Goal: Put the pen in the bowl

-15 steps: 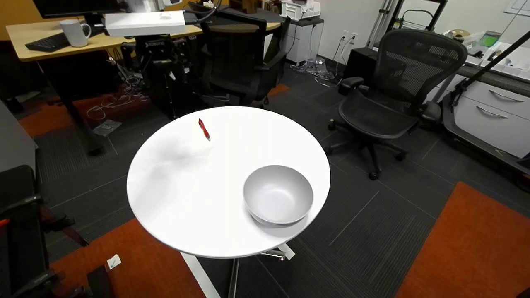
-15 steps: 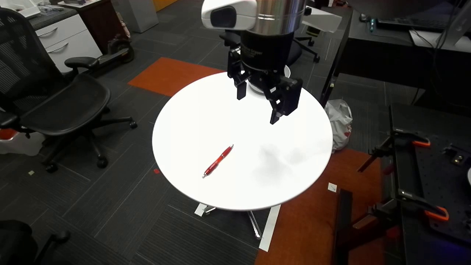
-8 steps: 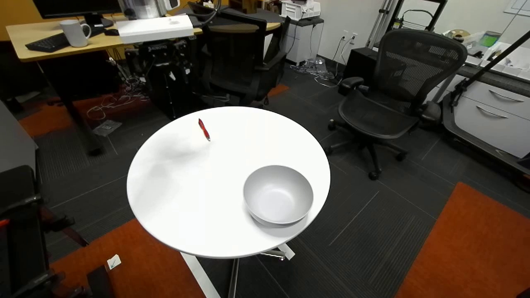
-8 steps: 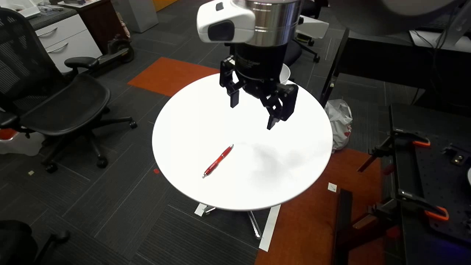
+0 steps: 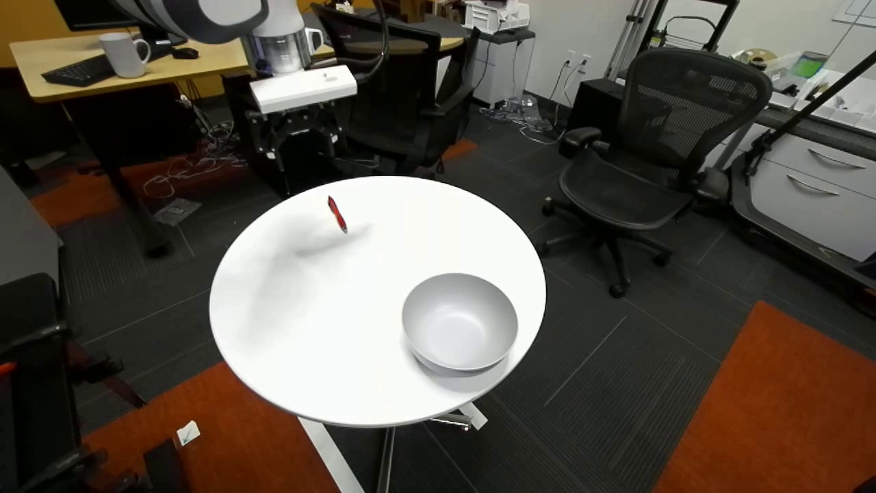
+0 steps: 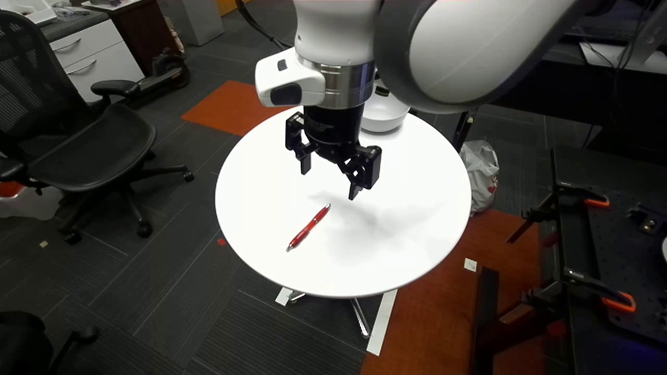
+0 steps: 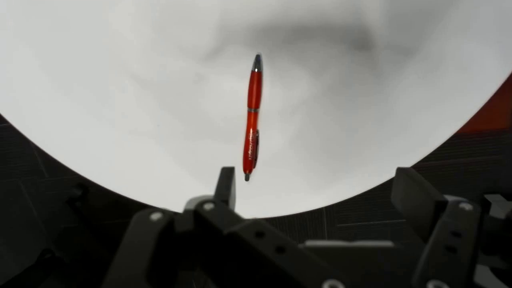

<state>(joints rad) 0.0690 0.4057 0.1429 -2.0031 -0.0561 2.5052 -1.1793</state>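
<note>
The red pen (image 5: 337, 214) lies flat near the edge of the round white table. It also shows in an exterior view (image 6: 309, 227) and in the wrist view (image 7: 252, 116), where it lies lengthwise up the picture. The grey-white bowl (image 5: 460, 322) stands upright on the table and shows no contents. In an exterior view (image 6: 384, 112) the arm partly hides it. My gripper (image 6: 329, 182) is open and empty, above the table and apart from the pen. In the wrist view the open fingers (image 7: 316, 171) are wide apart, with the pen's clicker end near the left finger.
The round white table (image 5: 356, 356) has an edge close to the pen. A mesh office chair (image 5: 643, 150) stands beyond the table. A desk with a white mug (image 5: 124, 55) is at the back. A dark workbench with orange clamps (image 6: 620, 302) stands beside the table.
The gripper has come lower and moved closer to the pen, staying open. In an exterior view more of the bowl shows behind the arm. Pen and bowl have not moved.
</note>
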